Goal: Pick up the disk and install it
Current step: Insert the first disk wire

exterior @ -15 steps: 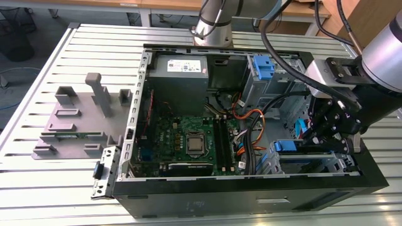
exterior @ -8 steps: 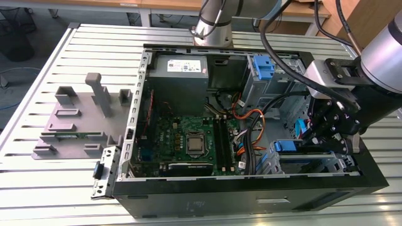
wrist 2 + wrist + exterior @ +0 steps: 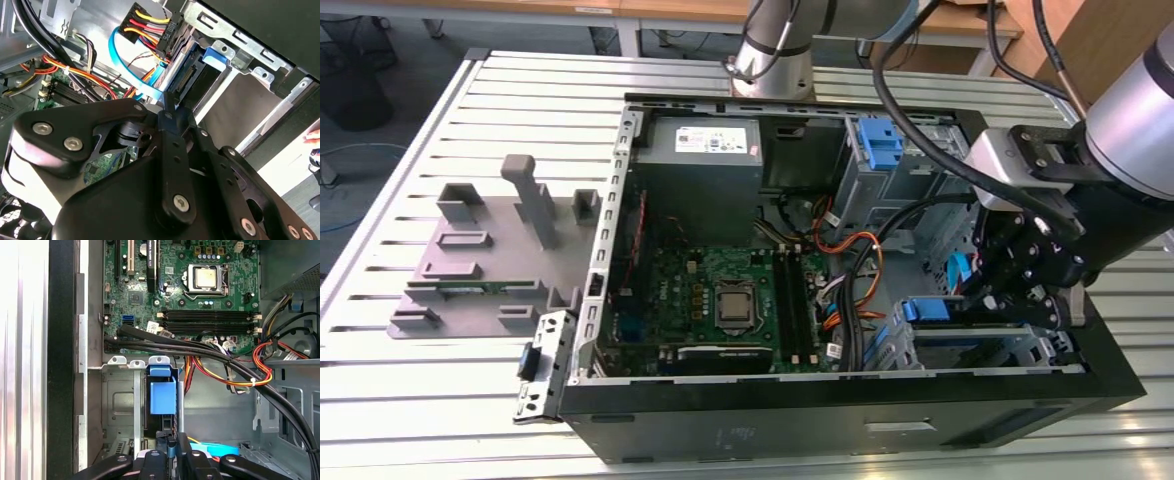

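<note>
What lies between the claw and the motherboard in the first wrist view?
The disk in its blue carrier, standing in the drive bay, then black cables running across below the motherboard, beyond the claw.

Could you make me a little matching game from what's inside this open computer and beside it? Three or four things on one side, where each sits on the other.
Things:
1. disk
2. grey plastic stand
3. power-supply box
4. tool

Places:
A. on the slatted table, outside the case, at the exterior view's left
B. standing in the metal drive cage, blue carrier showing
C. in the case's far corner, white sticker on top
D. just above the drive cage, at the exterior view's right

Pairs: 1-B, 2-A, 3-C, 4-D
</note>
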Available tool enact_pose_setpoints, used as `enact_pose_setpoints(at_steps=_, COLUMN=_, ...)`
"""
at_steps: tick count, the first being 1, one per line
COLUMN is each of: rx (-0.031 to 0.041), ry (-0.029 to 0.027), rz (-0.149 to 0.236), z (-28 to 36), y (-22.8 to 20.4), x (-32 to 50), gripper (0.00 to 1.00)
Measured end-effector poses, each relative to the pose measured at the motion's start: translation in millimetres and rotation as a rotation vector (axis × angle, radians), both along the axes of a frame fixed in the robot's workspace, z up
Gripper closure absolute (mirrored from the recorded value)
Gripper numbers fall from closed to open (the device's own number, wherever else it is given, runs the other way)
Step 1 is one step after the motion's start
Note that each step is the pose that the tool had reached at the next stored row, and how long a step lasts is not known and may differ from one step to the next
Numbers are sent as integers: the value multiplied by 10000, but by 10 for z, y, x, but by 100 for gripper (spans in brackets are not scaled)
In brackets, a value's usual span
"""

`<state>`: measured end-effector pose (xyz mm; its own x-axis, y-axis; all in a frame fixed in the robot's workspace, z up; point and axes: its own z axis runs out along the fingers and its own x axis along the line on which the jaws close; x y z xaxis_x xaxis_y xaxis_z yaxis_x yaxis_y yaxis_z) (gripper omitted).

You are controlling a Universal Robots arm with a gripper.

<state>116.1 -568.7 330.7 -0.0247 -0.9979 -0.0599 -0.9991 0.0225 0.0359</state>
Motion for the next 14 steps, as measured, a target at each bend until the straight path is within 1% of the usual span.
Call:
enact_pose_setpoints(at_steps=4, rx=-4, ry=0, rz=0, z=2, y=0, x=0, gripper=77)
enact_pose_setpoints(at_steps=6, rx=-6, ry=0, rz=0, z=22, y=0, x=0, gripper=77)
enact_pose_setpoints(at_steps=14, rx=-4, ry=0, rz=0, z=189, y=0, x=0, gripper=77)
